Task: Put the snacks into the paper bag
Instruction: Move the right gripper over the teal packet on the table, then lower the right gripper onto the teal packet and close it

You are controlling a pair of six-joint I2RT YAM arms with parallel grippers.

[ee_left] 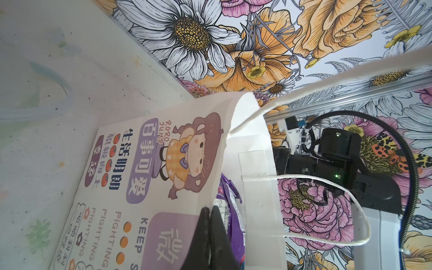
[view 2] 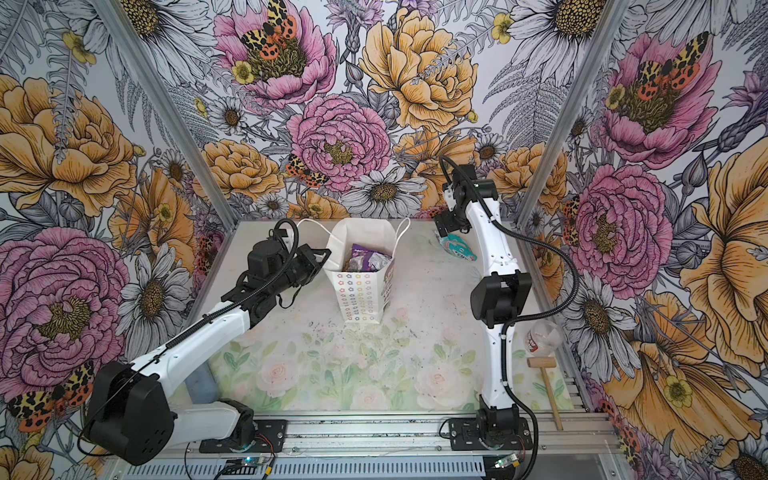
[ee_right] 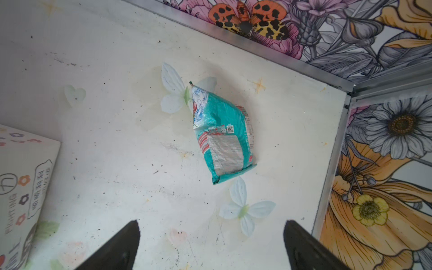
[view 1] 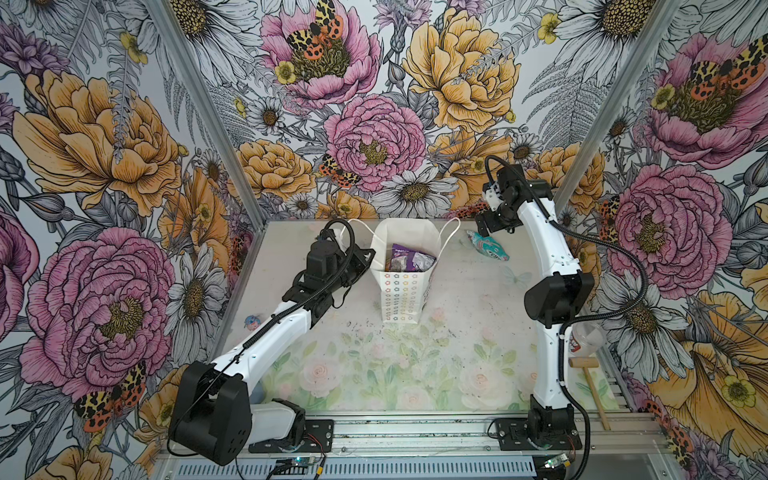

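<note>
Teal snack (ee_right: 222, 133), glossy and flat ahead of the wide-open right tool (ee_right: 211, 224), could slip a shallow pinch; left tool (ee_left: 209, 224) pinches the paper bag (view 1: 401, 291).

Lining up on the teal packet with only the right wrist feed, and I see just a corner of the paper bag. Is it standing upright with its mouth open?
Observer: Yes. In both top views the paper bag stands upright with its mouth open.
Operator: Is anything steadying it?
Observer: The left gripper is shut on the rim of the bag's left side wall.
Operator: Is anything inside it yet?
Observer: A purple packet shows inside, near the top of the opening.
</note>
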